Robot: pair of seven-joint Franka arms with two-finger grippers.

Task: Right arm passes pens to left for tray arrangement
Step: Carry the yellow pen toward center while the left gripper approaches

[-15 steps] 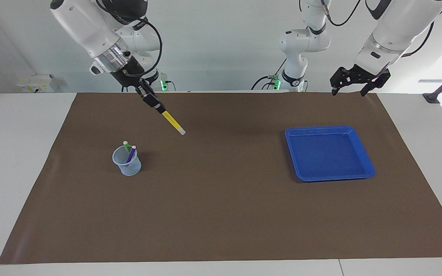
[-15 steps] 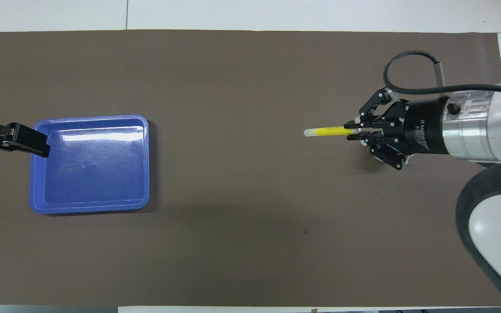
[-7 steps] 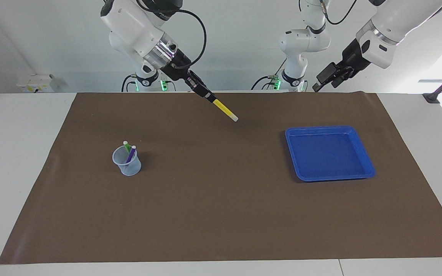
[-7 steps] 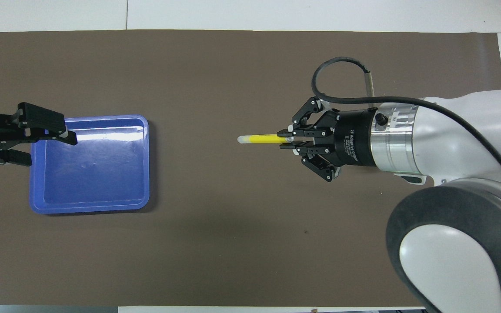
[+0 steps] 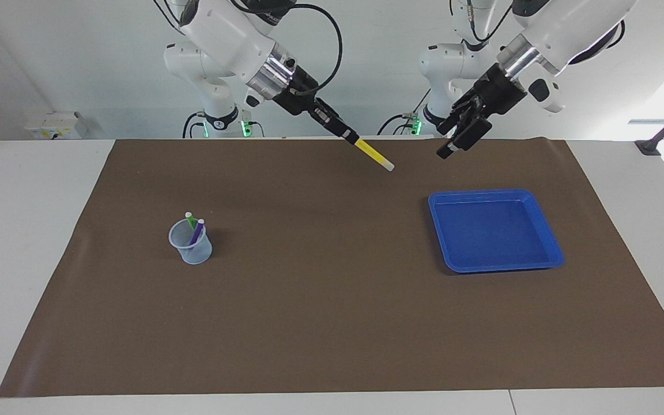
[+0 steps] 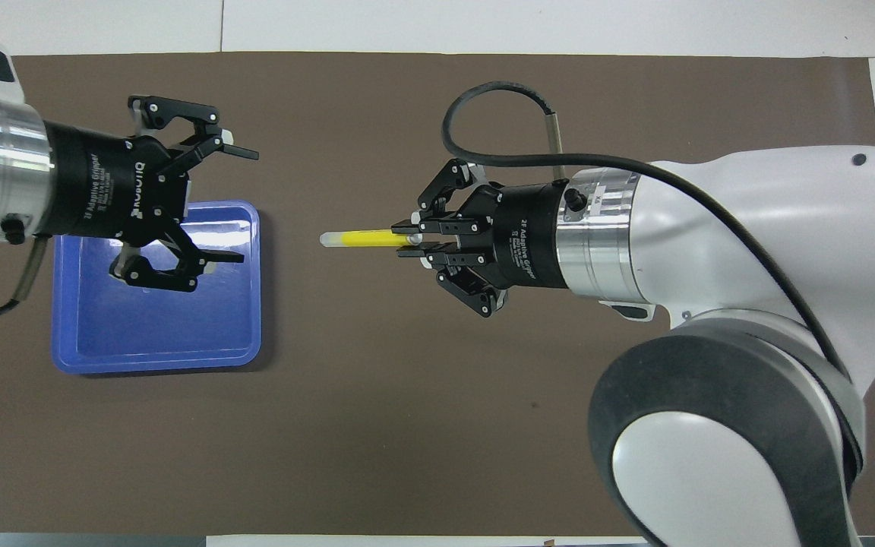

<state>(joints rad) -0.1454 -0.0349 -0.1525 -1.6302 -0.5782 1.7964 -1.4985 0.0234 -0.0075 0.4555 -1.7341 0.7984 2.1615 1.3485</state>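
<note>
The handover is in hand: the yellow pen (image 6: 365, 238), clamped in the right gripper (image 6: 411, 241), must be brought between the left gripper's (image 6: 229, 203) spread jaws.

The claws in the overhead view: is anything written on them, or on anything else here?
"2F Adaptive Gripper": white print on the black wrist of the right claw, which holds the yellow pen.
"2F Adaptive Gripper" and "ROBOTIQ": sideways on the wrist of the open left claw, over the blue tray.
Smaller print under both: too small to read.
Tray, pens, cup: no writing visible.
</note>
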